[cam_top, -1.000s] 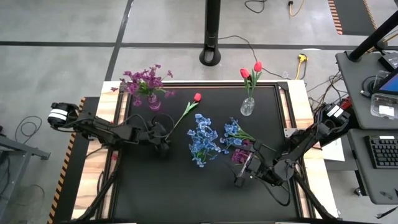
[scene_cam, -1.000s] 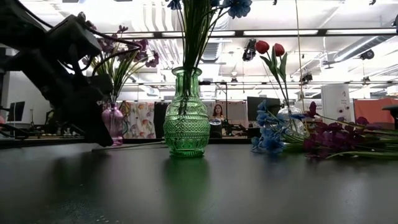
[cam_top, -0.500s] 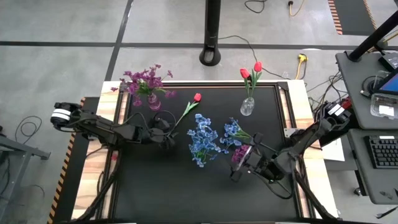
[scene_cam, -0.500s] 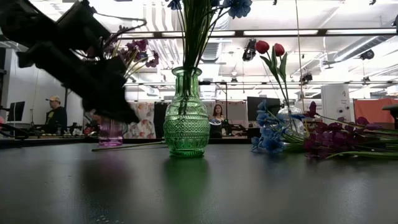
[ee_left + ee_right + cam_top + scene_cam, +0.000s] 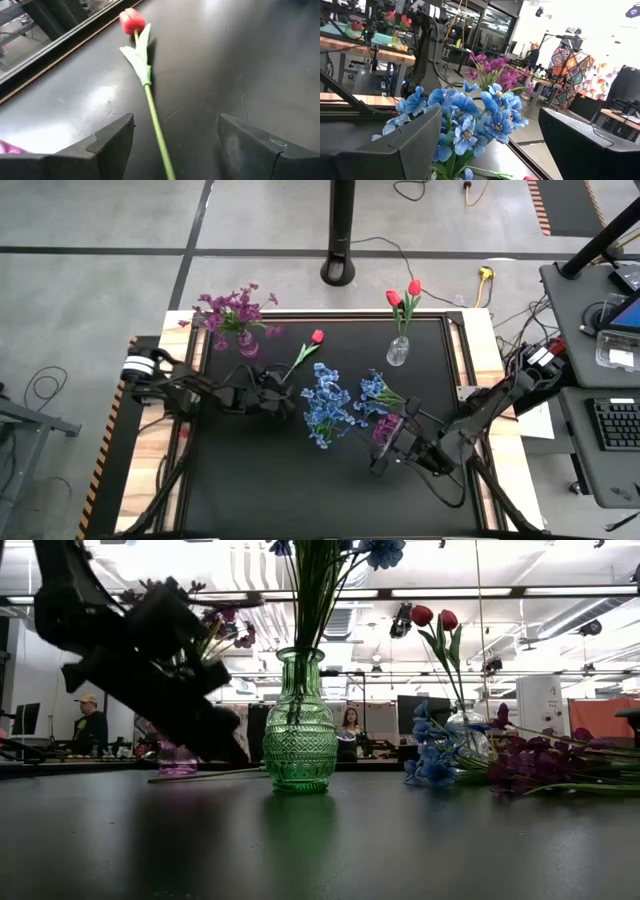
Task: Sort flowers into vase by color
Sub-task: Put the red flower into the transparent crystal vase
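A single red tulip [image 5: 300,360] lies flat on the black table, bud [image 5: 131,20] toward the far edge, stem [image 5: 156,127] running back toward my left gripper. My left gripper [image 5: 284,402] is open and tipped down over the stem's near end. In the left wrist view its fingers [image 5: 175,122] stand on either side of the stem without touching it. My right gripper [image 5: 385,452] hangs open above the table's near right, facing the blue flowers [image 5: 465,125]. A loose blue flower [image 5: 378,392] and a loose purple flower [image 5: 385,428] lie beside it.
A green vase [image 5: 299,730] with blue flowers [image 5: 325,405] stands mid-table. A pink vase [image 5: 246,346] with purple flowers sits at the far left. A clear vase [image 5: 398,352] with two red tulips sits at the far right. The near half of the table is bare.
My left gripper has moved toward the table's right, tipped downward and risen a little, so it now stands over the tulip's stem end. Its fingers have stayed open. My right gripper has risen slightly. The flowers have not moved.
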